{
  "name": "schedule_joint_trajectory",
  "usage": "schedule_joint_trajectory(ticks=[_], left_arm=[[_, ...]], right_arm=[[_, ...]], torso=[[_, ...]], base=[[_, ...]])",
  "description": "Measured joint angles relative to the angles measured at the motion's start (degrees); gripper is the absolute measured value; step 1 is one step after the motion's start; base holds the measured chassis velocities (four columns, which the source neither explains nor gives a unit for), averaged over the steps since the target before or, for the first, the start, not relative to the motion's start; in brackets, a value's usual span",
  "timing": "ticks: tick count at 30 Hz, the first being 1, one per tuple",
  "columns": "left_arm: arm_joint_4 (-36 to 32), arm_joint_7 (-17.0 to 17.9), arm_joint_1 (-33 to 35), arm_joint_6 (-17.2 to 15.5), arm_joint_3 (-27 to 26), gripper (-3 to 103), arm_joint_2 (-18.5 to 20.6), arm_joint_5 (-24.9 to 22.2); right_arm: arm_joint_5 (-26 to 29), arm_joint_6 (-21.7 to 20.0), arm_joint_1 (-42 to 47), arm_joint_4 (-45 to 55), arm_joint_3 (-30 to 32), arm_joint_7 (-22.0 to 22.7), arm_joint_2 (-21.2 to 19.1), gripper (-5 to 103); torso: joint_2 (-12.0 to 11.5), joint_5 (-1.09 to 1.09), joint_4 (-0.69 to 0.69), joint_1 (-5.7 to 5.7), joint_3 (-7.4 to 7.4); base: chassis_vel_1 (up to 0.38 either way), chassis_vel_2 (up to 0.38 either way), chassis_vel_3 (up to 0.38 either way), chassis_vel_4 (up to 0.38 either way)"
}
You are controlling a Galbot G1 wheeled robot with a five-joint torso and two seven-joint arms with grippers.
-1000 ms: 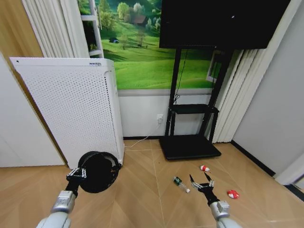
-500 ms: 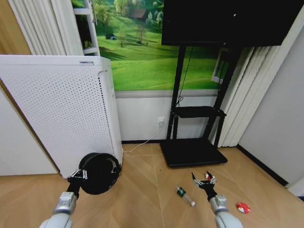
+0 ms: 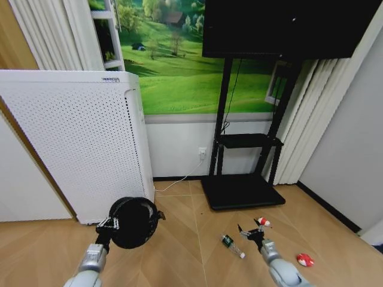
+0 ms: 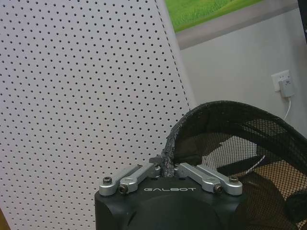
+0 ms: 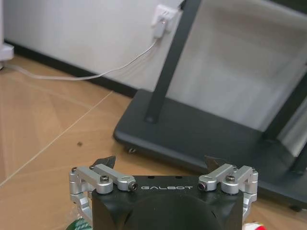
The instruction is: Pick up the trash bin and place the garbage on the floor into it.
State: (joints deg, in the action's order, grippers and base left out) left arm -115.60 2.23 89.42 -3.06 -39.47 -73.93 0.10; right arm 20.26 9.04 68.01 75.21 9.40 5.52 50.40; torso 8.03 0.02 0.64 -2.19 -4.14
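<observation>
Trash bin [image 3: 133, 222] now rightward, in left pincer [image 3: 108, 225].

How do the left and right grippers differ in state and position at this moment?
The left gripper is shut on the trash bin, pinching its mesh rim, while the right gripper is open and holds nothing. The left one is beside the white perforated appliance; the right one hovers over the floor between the small bottle and the red-and-white piece. Both point forward.
</observation>
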Motion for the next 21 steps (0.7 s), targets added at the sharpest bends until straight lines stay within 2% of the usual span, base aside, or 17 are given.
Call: schedule_joint_trajectory(ticks=[2, 3, 6, 7, 10, 11, 12, 13, 15, 21], left_arm=[[0.49, 0.36, -0.48, -0.08, 0.96, 4, -0.55, 0.08], [0.49, 0.36, -0.48, -0.08, 0.96, 4, -0.55, 0.08], [1.49, 0.46, -0.6, -0.1, 2.26, 4, -1.89, 0.43], [1.49, 0.46, -0.6, -0.1, 2.26, 4, -1.89, 0.43], [2.5, 0.49, -0.72, 0.16, 3.29, 4, -3.03, 0.9], [2.5, 0.49, -0.72, 0.16, 3.29, 4, -3.03, 0.9], [2.84, 0.5, -0.86, 0.16, 3.62, 4, -3.55, 1.0], [2.84, 0.5, -0.86, 0.16, 3.62, 4, -3.55, 1.0], [3.47, 0.52, -1.16, 0.29, 4.01, 4, -4.12, 1.22], [4.84, 0.54, -1.63, 0.84, 4.47, 4, -4.54, 1.48]], right_arm=[[2.83, -0.39, -5.15, -3.8, -7.75, -0.9, -2.23, 100], [2.83, -0.39, -5.15, -3.8, -7.75, -0.9, -2.23, 100], [7.1, -0.64, -11.67, -8.24, -18.01, -2.14, -3.79, 100], [7.1, -0.64, -11.67, -8.24, -18.01, -2.14, -3.79, 100], [9.36, -0.66, -17.61, -12.9, -27.29, -2.47, -3.99, 100], [9.36, -0.66, -17.61, -12.9, -27.29, -2.47, -3.99, 100], [10.19, -0.65, -19.9, -14.32, -30.79, -2.54, -3.83, 100], [10.19, -0.65, -19.9, -14.32, -30.79, -2.54, -3.83, 100], [11.2, -0.66, -23.15, -15.68, -35.5, -2.51, -3.39, 100], [10.88, -0.52, -27.7, -20.15, -42.89, -2.52, -1.31, 100]], torso=[[0.0, -0.02, 0.0, 0.0, 0.0], [0.0, -0.02, 0.0, 0.0, 0.0], [0.0, -0.03, 0.0, 0.0, 0.0], [0.0, -0.03, 0.0, 0.0, 0.0], [0.0, -0.03, 0.0, 0.0, 0.0], [0.0, -0.03, 0.0, 0.0, 0.0], [0.0, -0.01, 0.01, 0.0, 0.0], [0.0, -0.01, 0.01, 0.0, 0.0], [0.0, -0.02, 0.0, 0.0, 0.0], [0.0, -0.02, -0.02, 0.0, 0.0]], base=[[0.0, 0.0, 0.0, 0.0], [0.0, 0.0, 0.0, 0.0], [0.0, 0.0, 0.0, 0.0], [0.0, 0.0, 0.0, 0.0], [0.0, 0.0, 0.0, 0.0], [0.0, 0.0, 0.0, 0.0], [0.0, 0.0, 0.0, 0.0], [0.0, 0.0, 0.0, 0.0], [0.0, 0.0, 0.0, 0.0], [0.0, 0.0, 0.0, 0.0]])
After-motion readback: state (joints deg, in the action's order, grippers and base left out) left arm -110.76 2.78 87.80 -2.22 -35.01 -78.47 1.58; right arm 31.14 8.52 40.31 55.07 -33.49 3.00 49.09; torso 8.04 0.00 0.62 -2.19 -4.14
